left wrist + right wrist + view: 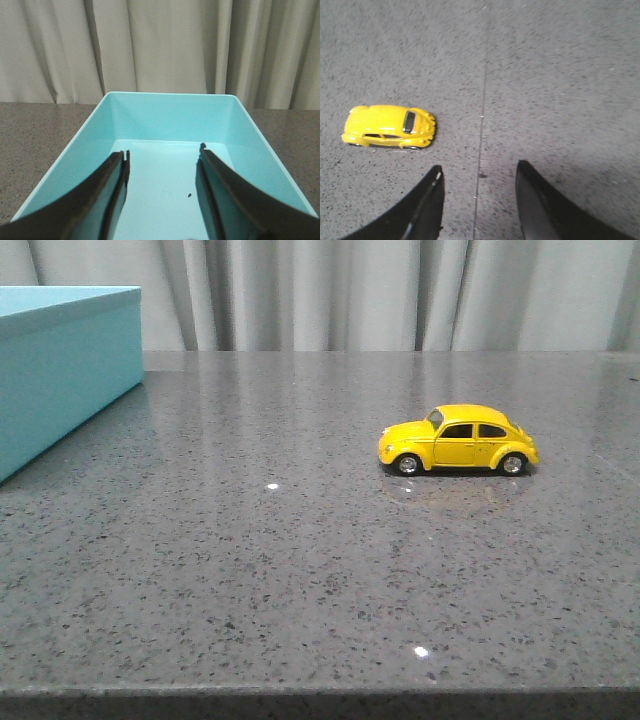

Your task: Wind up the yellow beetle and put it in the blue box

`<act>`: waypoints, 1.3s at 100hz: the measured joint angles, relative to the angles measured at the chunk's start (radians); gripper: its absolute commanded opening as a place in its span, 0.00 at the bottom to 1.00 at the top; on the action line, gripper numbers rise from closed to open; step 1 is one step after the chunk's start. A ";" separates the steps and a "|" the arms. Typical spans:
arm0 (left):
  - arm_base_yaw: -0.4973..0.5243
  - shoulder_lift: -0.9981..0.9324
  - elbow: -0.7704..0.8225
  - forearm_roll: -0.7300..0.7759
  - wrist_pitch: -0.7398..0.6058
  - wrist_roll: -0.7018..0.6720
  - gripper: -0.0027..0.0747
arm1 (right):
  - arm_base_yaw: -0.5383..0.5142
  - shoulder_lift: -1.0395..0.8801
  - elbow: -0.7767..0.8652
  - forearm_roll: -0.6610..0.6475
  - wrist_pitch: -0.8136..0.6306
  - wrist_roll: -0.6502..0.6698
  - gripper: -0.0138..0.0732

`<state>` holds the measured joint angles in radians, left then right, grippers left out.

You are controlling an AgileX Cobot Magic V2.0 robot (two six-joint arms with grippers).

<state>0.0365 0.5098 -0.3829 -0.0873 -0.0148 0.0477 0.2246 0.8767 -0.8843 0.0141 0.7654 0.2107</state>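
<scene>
Front view: one yellow beetle stands toward the tabletop's right edge; one blue box fills its far left corner.

Left wrist view: my left tool hangs wide open, empty, over the box's bare inside.

Right wrist view: my right tool gapes empty near the beetle; I should centre over its roof first.

Both the left end effector and right end effector appear spread apart, gripping nothing.
</scene>
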 measured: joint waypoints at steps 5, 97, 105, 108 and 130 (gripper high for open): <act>0.000 0.000 0.000 0.000 0.000 0.000 0.44 | 0.010 0.030 -0.010 0.000 -0.017 0.000 0.57; 0.000 0.000 0.000 0.000 0.000 0.000 0.44 | 0.184 0.498 -0.388 -0.028 0.243 0.150 0.57; 0.000 0.000 0.000 0.000 0.000 0.000 0.44 | 0.231 0.548 -0.435 -0.092 0.287 0.223 0.57; 0.000 0.000 0.000 0.000 0.000 0.000 0.44 | 0.245 0.568 -0.450 -0.103 0.299 0.243 0.57; 0.000 0.000 0.000 0.000 0.000 0.000 0.44 | 0.298 0.662 -0.543 -0.117 0.333 0.384 0.57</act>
<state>0.0365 0.5098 -0.3829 -0.0873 -0.0148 0.0477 0.5223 1.5390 -1.4270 -0.1029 1.0979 0.5952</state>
